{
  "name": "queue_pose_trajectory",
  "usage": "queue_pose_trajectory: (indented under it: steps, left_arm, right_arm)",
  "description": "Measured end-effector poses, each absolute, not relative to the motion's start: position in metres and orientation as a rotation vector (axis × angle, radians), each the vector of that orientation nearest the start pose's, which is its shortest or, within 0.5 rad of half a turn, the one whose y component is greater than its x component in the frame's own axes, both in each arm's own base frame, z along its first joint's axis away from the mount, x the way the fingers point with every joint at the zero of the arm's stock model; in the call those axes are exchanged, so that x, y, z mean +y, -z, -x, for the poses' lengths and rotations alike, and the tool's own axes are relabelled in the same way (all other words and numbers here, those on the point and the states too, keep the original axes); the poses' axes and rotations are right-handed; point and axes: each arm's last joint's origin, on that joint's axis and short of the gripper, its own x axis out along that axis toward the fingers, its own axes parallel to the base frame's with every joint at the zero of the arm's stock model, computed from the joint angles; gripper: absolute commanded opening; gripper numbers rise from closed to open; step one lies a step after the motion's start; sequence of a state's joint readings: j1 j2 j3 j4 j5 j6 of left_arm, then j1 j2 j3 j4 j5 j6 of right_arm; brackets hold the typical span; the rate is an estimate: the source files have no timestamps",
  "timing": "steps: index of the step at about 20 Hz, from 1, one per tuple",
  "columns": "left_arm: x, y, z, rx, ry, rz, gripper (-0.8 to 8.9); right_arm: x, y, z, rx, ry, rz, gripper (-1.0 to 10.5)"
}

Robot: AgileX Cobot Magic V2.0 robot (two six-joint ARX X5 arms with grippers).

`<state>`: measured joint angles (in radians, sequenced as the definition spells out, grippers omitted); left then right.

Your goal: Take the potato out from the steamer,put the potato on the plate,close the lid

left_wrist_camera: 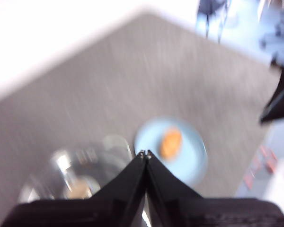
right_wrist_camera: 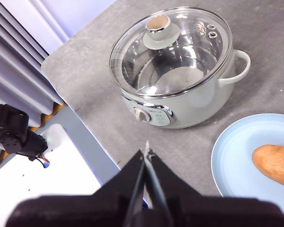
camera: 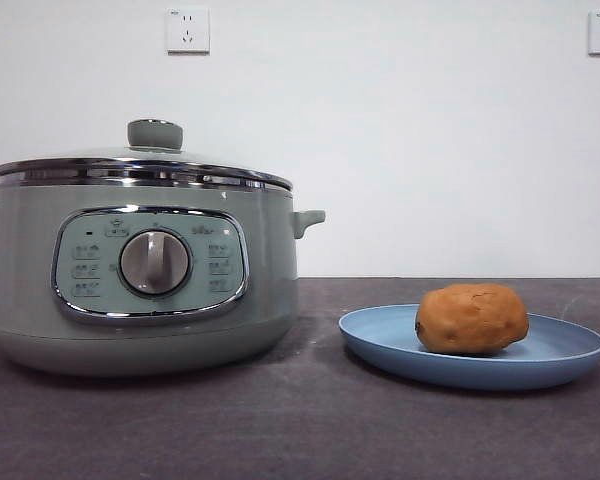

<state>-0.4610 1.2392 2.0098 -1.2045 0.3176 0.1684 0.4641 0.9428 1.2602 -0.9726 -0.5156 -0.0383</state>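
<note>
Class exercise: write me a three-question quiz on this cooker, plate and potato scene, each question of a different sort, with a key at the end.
1. True or false: the lid sits closed on the steamer.
2. Where is the potato? A) inside the steamer B) on the plate C) on the bare table
3. Fill in: in the wrist views, the left claw and the right claw each have their jaws ____.

Key: 1 true. 2 B. 3 shut, holding nothing.
</note>
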Motion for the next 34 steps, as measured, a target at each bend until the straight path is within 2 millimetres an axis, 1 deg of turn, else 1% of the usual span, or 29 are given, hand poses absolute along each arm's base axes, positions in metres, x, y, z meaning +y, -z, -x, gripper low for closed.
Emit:
queue_pose_trajectory:
  steps: [1,3,5,7,10,11,12,14,17,19,21,24,29,31,34]
  left_arm:
    - [-0.07,-0.529,-0.123,0.306,0.792,-0.187,-0.03]
    - [-0.061,-0.516,-0.11,0.234,0.774,-0.178,-0.03]
    - [-0.053,-0.486,-0.104,0.173,0.727,-0.144,-0.03]
    - [-0.047,-0.44,-0.105,0.151,0.672,-0.089,-0.03]
    - [-0.04,-0.361,-0.105,0.092,0.615,0.004,-0.03]
    - [-0.037,-0.334,-0.102,0.053,0.596,0.038,-0.03]
    - [-0.035,-0.313,-0.099,0.018,0.581,0.065,-0.03]
    - [-0.03,-0.281,-0.093,-0.055,0.543,0.109,-0.03]
    - [-0.024,-0.237,-0.091,-0.033,0.447,0.168,-0.03]
    - [-0.021,-0.218,-0.088,-0.036,0.418,0.187,-0.03]
    - [-0.018,-0.203,-0.086,-0.058,0.395,0.2,-0.03]
    - [-0.017,-0.185,-0.091,-0.013,0.371,0.222,-0.03]
    - [-0.016,-0.167,-0.095,0.055,0.35,0.237,-0.03]
    - [-0.016,-0.163,-0.095,0.088,0.345,0.239,-0.03]
    - [-0.016,-0.154,-0.094,0.183,0.332,0.248,-0.03]
  right_arm:
    - [0.081,-0.394,-0.13,0.663,-0.956,0.017,0.0]
    - [0.081,-0.394,-0.13,0.663,-0.956,0.017,0.0]
    - [0.081,-0.394,-0.13,0.663,-0.956,0.016,0.0]
    - [0.081,-0.394,-0.13,0.663,-0.956,0.017,0.0]
    - [0.081,-0.394,-0.13,0.662,-0.957,0.017,0.0]
    - [0.081,-0.394,-0.13,0.663,-0.957,0.017,0.0]
    - [0.081,-0.394,-0.13,0.663,-0.956,0.017,0.0]
    - [0.081,-0.394,-0.13,0.662,-0.957,0.017,0.0]
    - [0.081,-0.394,-0.13,0.663,-0.956,0.016,0.0]
    - [0.081,-0.394,-0.13,0.663,-0.956,0.017,0.0]
    - [0.081,-0.394,-0.13,0.663,-0.956,0.017,0.0]
    - [0.081,-0.394,-0.13,0.663,-0.958,0.016,0.0]
    - [0.081,-0.394,-0.13,0.663,-0.957,0.016,0.0]
    - [0.081,-0.394,-0.13,0.663,-0.957,0.017,0.0]
    - [0.081,-0.394,-0.13,0.663,-0.957,0.016,0.0]
